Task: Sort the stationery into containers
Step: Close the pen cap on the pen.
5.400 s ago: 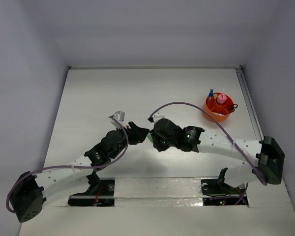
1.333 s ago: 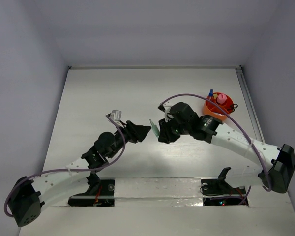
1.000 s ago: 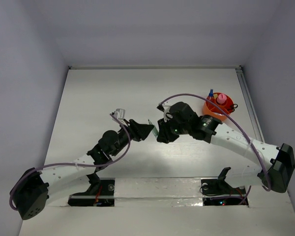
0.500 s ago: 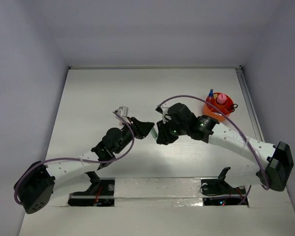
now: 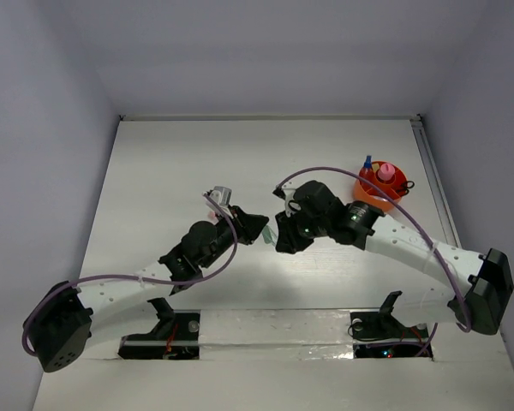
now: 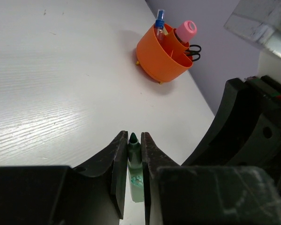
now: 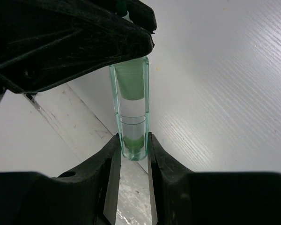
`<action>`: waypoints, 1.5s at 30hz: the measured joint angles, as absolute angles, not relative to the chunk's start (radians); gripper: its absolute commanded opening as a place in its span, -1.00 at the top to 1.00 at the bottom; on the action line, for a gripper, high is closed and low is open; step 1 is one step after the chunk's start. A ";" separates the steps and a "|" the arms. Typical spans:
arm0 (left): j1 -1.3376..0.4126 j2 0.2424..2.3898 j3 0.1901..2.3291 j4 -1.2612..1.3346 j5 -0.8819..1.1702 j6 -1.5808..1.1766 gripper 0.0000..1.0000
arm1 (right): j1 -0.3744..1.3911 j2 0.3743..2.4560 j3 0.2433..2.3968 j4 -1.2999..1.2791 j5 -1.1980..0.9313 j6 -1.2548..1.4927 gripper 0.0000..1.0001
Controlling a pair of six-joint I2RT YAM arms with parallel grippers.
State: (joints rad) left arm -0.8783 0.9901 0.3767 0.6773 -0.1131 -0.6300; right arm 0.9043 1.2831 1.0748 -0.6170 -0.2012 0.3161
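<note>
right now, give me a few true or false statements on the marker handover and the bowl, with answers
1. The left gripper and right gripper both grip the green marker. True.
2. The orange bowl is empty. False: it holds scissors and a pink-capped item, among others.
3. The marker lies flat on the table. False: it is held above it.
4. The bowl stands on the right arm's side. True.
</note>
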 measured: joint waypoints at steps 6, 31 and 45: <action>-0.882 0.984 0.413 0.636 -0.058 -0.521 1.00 | 0.905 1.254 1.164 -0.724 -0.178 0.309 1.00; -0.873 0.579 0.336 0.474 0.010 -0.347 -0.19 | 0.828 1.356 1.477 -1.036 -0.224 0.265 1.00; -0.873 0.650 0.284 0.551 0.116 -0.374 -0.09 | 0.786 1.386 1.565 -1.031 -0.312 0.266 1.00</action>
State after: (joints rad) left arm -0.8730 0.6502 0.2844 0.5507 0.1158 -0.3744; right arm 0.7856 1.3861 1.5650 -1.0306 -0.3119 0.2657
